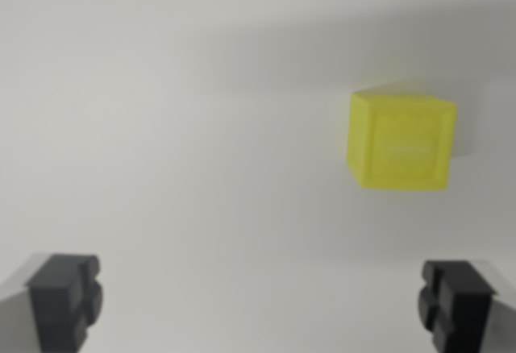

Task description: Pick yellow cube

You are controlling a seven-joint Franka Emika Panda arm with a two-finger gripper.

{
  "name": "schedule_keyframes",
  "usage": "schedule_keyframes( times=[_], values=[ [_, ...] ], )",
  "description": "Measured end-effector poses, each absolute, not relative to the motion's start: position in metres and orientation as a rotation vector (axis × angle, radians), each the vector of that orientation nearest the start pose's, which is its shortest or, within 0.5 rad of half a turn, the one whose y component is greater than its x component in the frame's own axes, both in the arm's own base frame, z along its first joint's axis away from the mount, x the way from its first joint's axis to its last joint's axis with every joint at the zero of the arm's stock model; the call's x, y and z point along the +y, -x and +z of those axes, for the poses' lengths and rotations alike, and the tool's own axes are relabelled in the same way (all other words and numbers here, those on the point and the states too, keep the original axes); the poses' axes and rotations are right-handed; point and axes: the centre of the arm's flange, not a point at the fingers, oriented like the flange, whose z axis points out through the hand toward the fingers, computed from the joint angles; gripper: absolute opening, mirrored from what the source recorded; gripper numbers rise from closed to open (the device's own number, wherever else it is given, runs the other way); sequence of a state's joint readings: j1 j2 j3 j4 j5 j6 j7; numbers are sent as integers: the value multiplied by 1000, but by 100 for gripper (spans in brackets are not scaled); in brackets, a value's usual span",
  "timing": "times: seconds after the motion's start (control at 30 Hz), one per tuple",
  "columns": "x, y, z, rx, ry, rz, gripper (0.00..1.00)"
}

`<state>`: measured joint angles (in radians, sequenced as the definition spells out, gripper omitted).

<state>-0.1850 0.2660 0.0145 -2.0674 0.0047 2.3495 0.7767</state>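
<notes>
Plain white surface (pixel 177 127), matte, soft grey shadow band across top.

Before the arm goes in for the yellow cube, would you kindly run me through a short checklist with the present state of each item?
1. Target in view: ok. The yellow cube shows whole, toward the wrist view's right.
2. Gripper open: ok. Its two fingertips stand far apart, nothing between them.
3. Cube centred between the fingertips: not ok. It sits well toward the right fingertip, above the midline of neither.
4. Surface around the cube free of other things: ok in this view.
5. Height above the cube: cannot tell; the picture is blurred.
</notes>
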Motion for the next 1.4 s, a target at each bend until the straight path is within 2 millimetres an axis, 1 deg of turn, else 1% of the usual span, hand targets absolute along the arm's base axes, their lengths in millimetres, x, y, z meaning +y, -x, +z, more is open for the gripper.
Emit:
schedule_keyframes(
  times=[1.4],
  values=[
    [-141, -574, 235, 1450, 2780, -9, 100]
  ],
)
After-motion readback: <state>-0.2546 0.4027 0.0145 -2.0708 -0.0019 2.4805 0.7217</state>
